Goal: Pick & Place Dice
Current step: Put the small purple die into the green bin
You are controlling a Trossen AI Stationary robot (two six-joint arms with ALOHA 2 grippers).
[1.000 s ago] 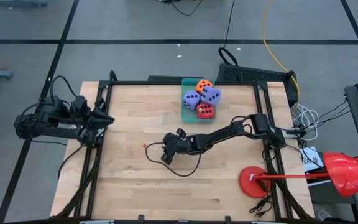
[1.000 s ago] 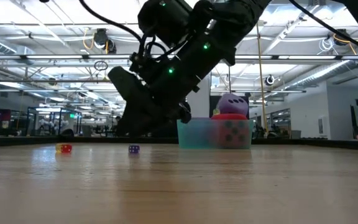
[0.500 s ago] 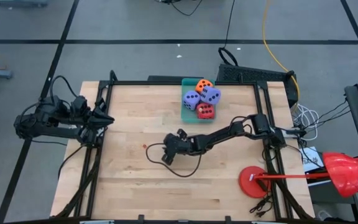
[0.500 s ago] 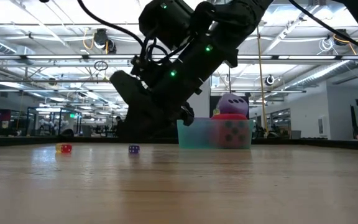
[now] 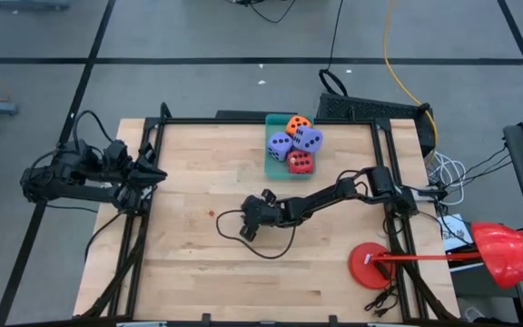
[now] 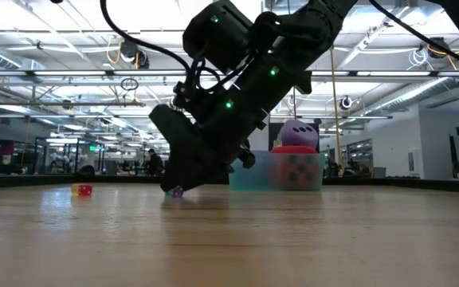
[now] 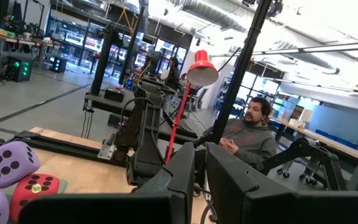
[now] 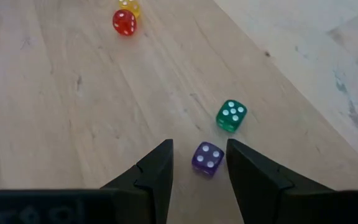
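The right gripper [image 8: 197, 163] hangs low over the middle of the tabletop [image 5: 189, 263], its fingers [image 8: 154, 171] apart and straddling a small translucent purple die [image 8: 207, 158]; the die lies on the wood between the tips, slightly nearer one finger, not yet touched as far as the wrist view shows. It looks like a hard, light, slick little cube, likely to skitter or pop out if pinched off-centre, so it is best taken squarely across two opposite flat faces, low down. Just beyond it sits a green die [image 8: 231, 116], close enough to be nudged. Farther off lie a red die [image 8: 124, 22] and a yellow one [image 8: 128, 6] touching it. Beyond, at the tabletop's far edge, the teal tray [image 5: 271, 166] holds four big soft dice [image 5: 294, 143]. The left gripper [image 5: 149, 172], fingers together, waits at the left edge.
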